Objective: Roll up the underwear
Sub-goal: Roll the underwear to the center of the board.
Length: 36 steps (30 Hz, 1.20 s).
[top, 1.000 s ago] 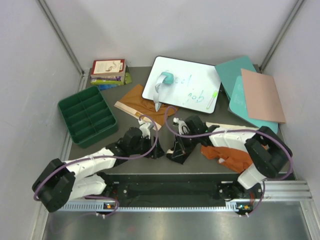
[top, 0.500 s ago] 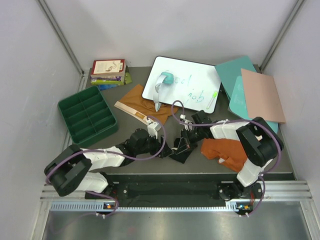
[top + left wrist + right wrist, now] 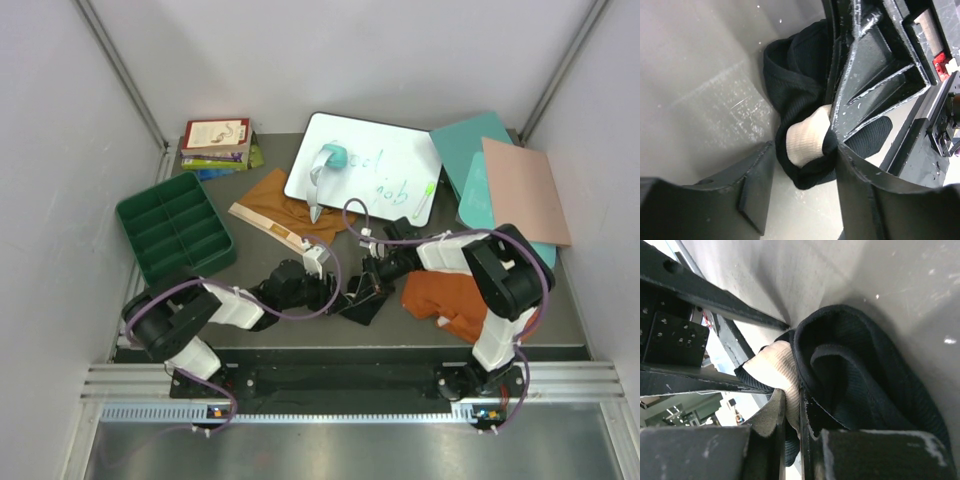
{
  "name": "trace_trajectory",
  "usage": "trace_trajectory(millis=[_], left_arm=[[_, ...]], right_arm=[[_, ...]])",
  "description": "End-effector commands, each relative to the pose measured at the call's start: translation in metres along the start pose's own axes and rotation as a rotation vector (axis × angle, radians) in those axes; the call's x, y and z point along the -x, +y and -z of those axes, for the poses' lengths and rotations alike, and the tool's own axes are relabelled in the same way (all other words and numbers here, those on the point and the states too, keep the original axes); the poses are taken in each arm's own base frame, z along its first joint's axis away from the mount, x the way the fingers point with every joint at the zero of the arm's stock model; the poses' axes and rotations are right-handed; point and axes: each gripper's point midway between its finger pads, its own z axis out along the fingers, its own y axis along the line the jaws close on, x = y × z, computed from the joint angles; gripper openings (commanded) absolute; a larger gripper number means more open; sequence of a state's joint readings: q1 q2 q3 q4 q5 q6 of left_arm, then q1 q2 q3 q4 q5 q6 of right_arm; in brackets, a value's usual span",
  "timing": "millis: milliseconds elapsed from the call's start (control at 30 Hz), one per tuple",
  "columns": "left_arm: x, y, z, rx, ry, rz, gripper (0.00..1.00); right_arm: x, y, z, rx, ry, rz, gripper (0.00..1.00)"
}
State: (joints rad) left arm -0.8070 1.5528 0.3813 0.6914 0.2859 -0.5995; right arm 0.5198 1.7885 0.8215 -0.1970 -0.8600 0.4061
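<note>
At 3 o'clock, rust-orange cloth brief (image 3: 450, 300); bunched black cloth brief (image 3: 795, 90), my right gripper (image 3: 792, 397) clamped on it, left gripper (image 3: 805, 150) apart around it.

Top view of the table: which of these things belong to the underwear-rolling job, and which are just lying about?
Part of the job: black underwear, mustard-tan underwear, rust-orange underwear.

Just lying about: green tray, whiteboard, stack of books, teal boards, pink board.

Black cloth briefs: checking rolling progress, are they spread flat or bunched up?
Bunched up. The black cloth briefs lie in a compact wad, cream waistband curled inside, with the right gripper pinching them, jaws shut.
</note>
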Motion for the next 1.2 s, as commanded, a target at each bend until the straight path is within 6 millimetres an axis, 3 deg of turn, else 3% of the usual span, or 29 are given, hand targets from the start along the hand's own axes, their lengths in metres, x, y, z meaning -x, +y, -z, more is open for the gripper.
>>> trace_trajectory(millis=[0, 133, 200, 267, 300, 433, 567, 700, 867, 1167], left_arm=[[0.025, -0.011, -0.008, -0.046, -0.104, -0.032, 0.53], [0.023, -0.010, -0.013, -0.050, -0.094, -0.027, 0.40], [0.019, -0.007, -0.016, -0.044, -0.077, -0.018, 0.28], [0.013, -0.006, -0.018, -0.043, -0.048, -0.006, 0.21], [0.011, -0.005, -0.019, -0.042, -0.040, -0.003, 0.12], [0.002, 0.001, -0.021, -0.012, 0.008, 0.016, 0.00], [-0.007, 0.009, -0.022, 0.029, 0.067, 0.033, 0.00], [-0.009, 0.011, -0.023, 0.055, 0.099, 0.041, 0.00], [-0.009, 0.013, -0.023, 0.084, 0.125, 0.046, 0.00], [-0.009, 0.012, -0.023, 0.096, 0.147, 0.052, 0.00]], right_arm=[[0.009, -0.015, -0.002, -0.058, -0.011, 0.036, 0.00], [0.010, -0.016, 0.001, -0.074, -0.014, 0.041, 0.04], [0.013, -0.013, 0.006, -0.092, -0.032, 0.054, 0.12], [0.016, -0.011, 0.010, -0.112, -0.052, 0.059, 0.27], [0.018, -0.010, 0.014, -0.121, -0.069, 0.061, 0.33], [0.029, 0.006, 0.040, -0.178, -0.176, 0.101, 0.50], [0.032, 0.014, 0.064, -0.254, -0.279, 0.112, 0.68], [0.027, 0.018, 0.079, -0.280, -0.373, 0.077, 0.76], [0.002, 0.009, 0.072, -0.246, -0.380, -0.010, 0.78], [-0.007, -0.005, 0.062, -0.214, -0.428, -0.067, 0.79]])
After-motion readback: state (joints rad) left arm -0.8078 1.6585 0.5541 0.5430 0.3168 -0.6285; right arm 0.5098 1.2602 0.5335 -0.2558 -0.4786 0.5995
